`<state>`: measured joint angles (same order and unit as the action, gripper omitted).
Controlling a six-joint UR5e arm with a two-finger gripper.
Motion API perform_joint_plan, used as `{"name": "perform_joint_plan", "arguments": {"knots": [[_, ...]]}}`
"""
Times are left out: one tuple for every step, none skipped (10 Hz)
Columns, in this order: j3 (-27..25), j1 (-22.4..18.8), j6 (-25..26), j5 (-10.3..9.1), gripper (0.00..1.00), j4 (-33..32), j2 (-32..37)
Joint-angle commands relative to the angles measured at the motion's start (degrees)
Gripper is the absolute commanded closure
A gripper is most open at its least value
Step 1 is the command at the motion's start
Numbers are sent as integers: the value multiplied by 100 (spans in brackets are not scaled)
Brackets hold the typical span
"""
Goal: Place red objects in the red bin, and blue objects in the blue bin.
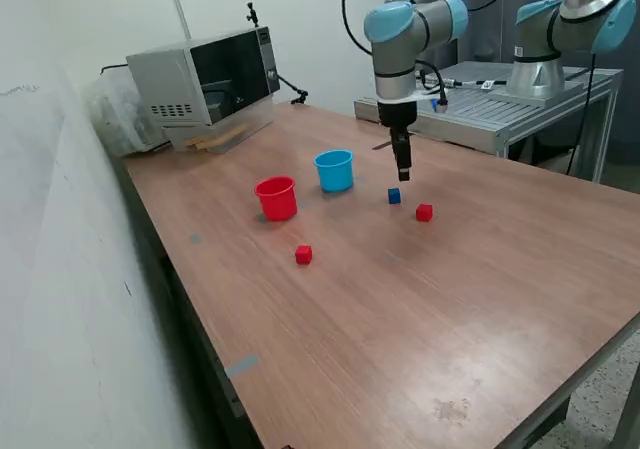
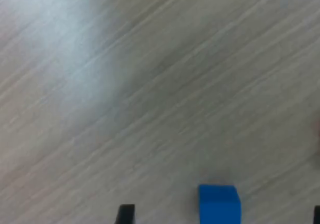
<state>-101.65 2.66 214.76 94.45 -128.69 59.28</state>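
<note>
Exterior view first: the UR5e arm hangs its tool [image 1: 404, 175] pointing straight down, hovering a bit above a dark-blue cube [image 1: 394, 196] on the wooden desk [image 1: 480, 299]. Only one blue cube shows up for me. A red cube [image 1: 424, 212] sits just beside the blue one toward the exterior view's right, and a second red cube [image 1: 303, 255] is well apart from them, nearer the camera, in front of the red cup [image 1: 277, 197]. The sky-blue cup [image 1: 334, 170] stands upright near the red cup, on its right in this view, and both cups look empty as far as I can see.

At the far corner of the desk there's a silver microwave [image 1: 205, 81]. I looked for a brand or label on it, but anything printed is too small to read.

Wrist view is blurry, mostly wood grain. The blue cube [image 2: 219, 203] shows at the picture's edge, with one dark fingertip [image 2: 125, 214] off to its side. The fingers look spread apart with nothing between them, and the cube isn't touched.
</note>
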Motion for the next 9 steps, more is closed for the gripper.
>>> {"name": "perform_joint_plan", "arguments": {"knots": [[13, 33, -13, -5, 0, -50, -408], [22, 76, -21, -23, 0, -138, -418], [66, 103, -22, -23, 0, -191, -452], [92, 103, -22, -32, 0, -200, -522], [101, 86, -22, -32, 0, -200, -532], [145, 77, -178, -49, 0, -209, -541], [171, 77, -310, -136, 0, -331, -541], [180, 77, -372, -311, 0, -393, -549], [198, 86, -478, -461, 0, -481, -567]]}}
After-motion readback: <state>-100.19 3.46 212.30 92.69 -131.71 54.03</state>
